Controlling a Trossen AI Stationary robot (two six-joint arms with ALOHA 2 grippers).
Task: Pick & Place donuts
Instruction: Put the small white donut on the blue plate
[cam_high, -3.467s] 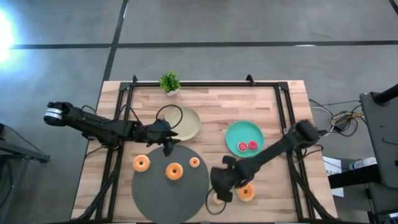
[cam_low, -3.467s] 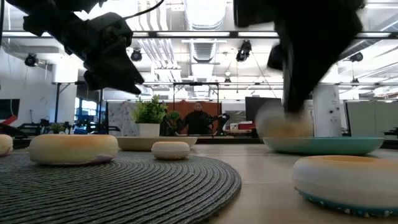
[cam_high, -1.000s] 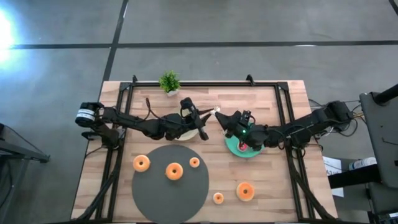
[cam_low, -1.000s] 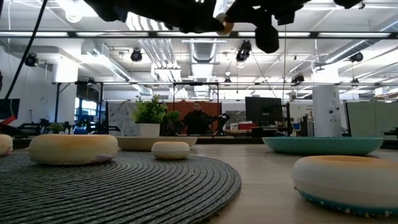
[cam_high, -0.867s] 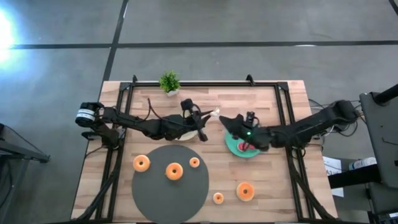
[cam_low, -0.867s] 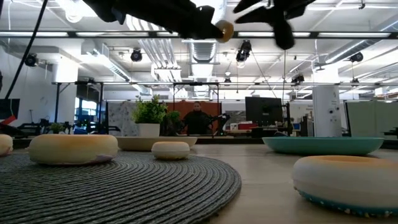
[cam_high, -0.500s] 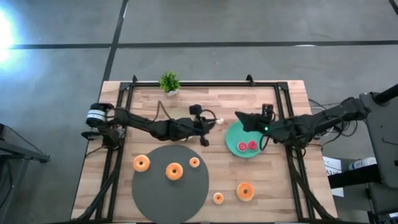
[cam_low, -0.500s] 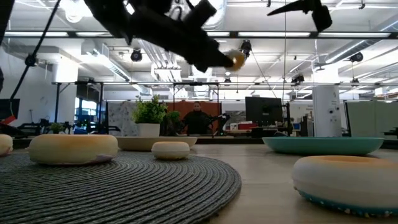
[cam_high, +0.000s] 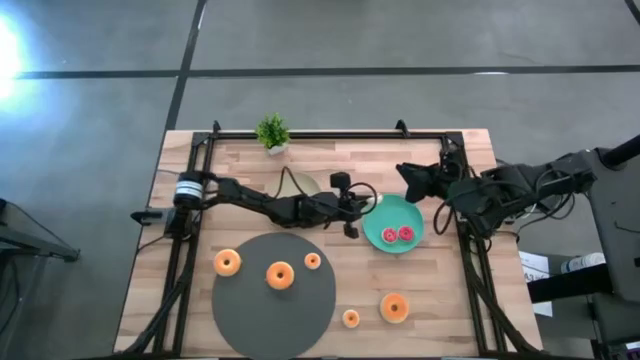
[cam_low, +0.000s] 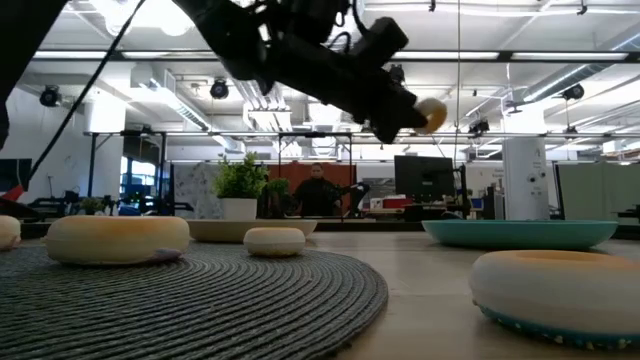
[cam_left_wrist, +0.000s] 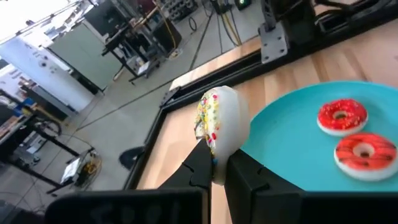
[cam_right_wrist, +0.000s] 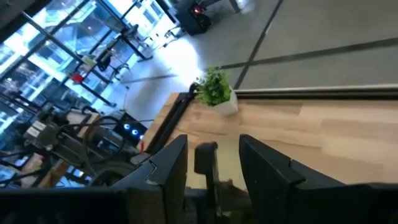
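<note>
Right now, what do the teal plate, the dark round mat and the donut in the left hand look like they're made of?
Teal plate: smooth, evenly coloured, likely plastic or glazed ceramic.
Mat: dark concentric ribs, probably woven or coiled cord.
Donut in the left hand: pale matte frosting with coloured sprinkles, probably moulded plastic or foam; can't tell which.

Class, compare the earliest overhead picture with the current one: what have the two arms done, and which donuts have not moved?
The left pincer took over a small sprinkled donut from the right arm and carried it rightward to the teal plate. The right pincer, now open, drew back toward the table's right edge. Unmoved: two red donuts on the plate, and five orange-topped donuts on and beside the mat.
</note>
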